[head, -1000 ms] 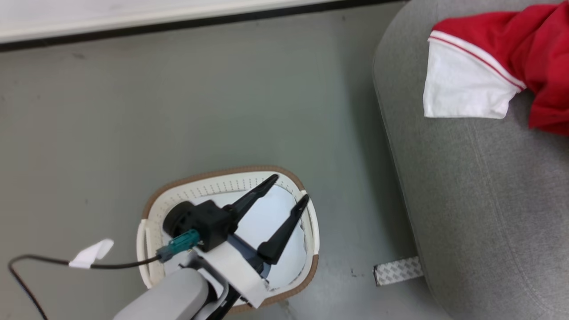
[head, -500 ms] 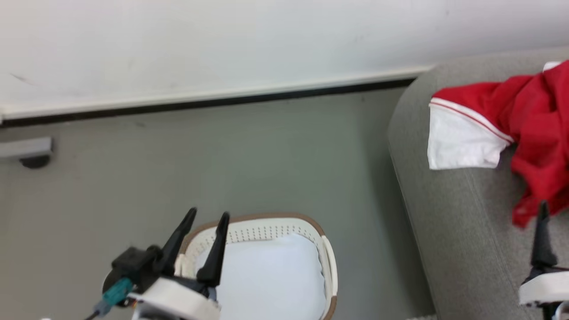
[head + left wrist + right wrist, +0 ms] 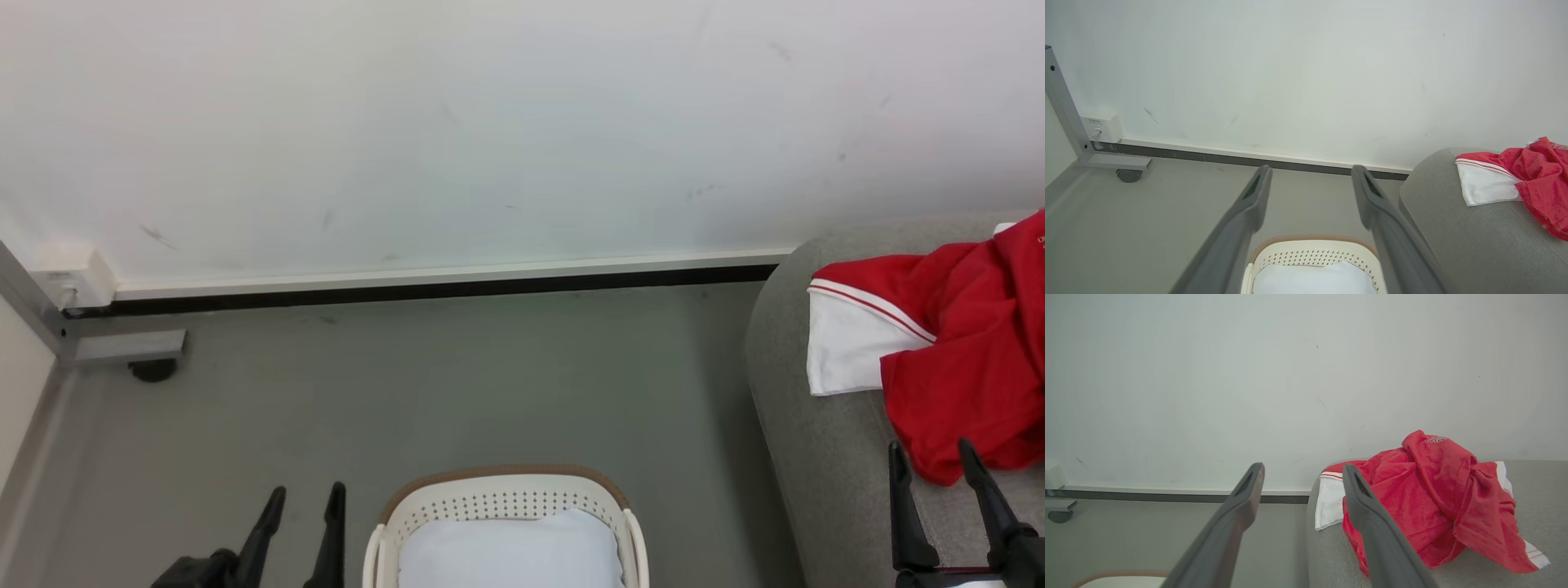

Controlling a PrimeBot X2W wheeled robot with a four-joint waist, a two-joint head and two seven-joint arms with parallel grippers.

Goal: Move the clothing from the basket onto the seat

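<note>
- A white wall [image 3: 490,122] runs across the far side, with a dark strip along its base.
- The grey floor [image 3: 490,384] spreads from the wall to the near edge.
- The seat [image 3: 816,474] stands on the right; its rounded grey left end comes close to the wall.
- The clothing [image 3: 963,359] lies heaped on the seat, out of the basket. A white sleeve panel with thin stripe trim is spread toward the seat's left edge. From the right wrist the red heap [image 3: 1425,498] stands bunched and folded over itself.
- The basket [image 3: 490,506] sits on the floor near the middle, left of the seat and apart from it, with its brown rim toward the wall.
- A pale cushion [image 3: 510,555] lies inside the basket.
- The right gripper [image 3: 931,445] is held over the near part of the seat, its fingers pointing toward the wall. Its tips are at the near hem of the clothing; whether they touch it cannot be told. The jaws are spread and hold nothing.
- The left gripper [image 3: 308,488] is low at the near left, over the floor just left of the basket. Its fingers point toward the wall, and the jaws are parted and empty.
- A grey metal leg [image 3: 122,347] on a dark wheel stands at the far left.
- A small white wall box [image 3: 69,278] sits above it.
</note>
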